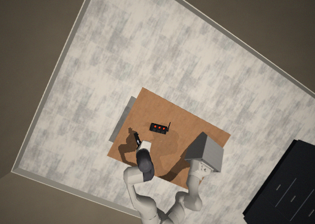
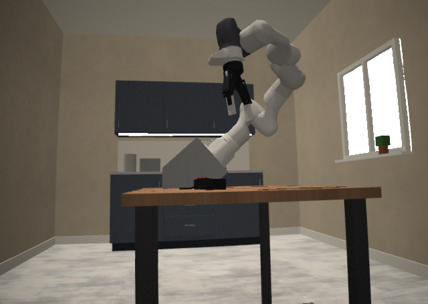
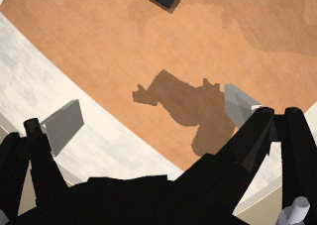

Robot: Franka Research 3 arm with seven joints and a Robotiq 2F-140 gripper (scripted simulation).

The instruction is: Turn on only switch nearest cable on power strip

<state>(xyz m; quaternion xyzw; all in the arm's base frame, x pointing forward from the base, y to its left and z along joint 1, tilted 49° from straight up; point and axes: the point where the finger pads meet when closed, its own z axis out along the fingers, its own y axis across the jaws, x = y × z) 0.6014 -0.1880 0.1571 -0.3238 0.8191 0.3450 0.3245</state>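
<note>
The black power strip lies flat, right way up, near the middle of the wooden table. Three switches glow red on it in the overhead view; the cable leaves its right end there. In the wrist view the strip is cut off by the top edge and no red switches show. My gripper is open and empty. It hangs high above the table, off to the side of the strip near a table edge.
The grey box of the robot's base stands on the table behind the strip. A grey slab lies along one table edge. Dark cabinets and a window with a small plant are beyond the table.
</note>
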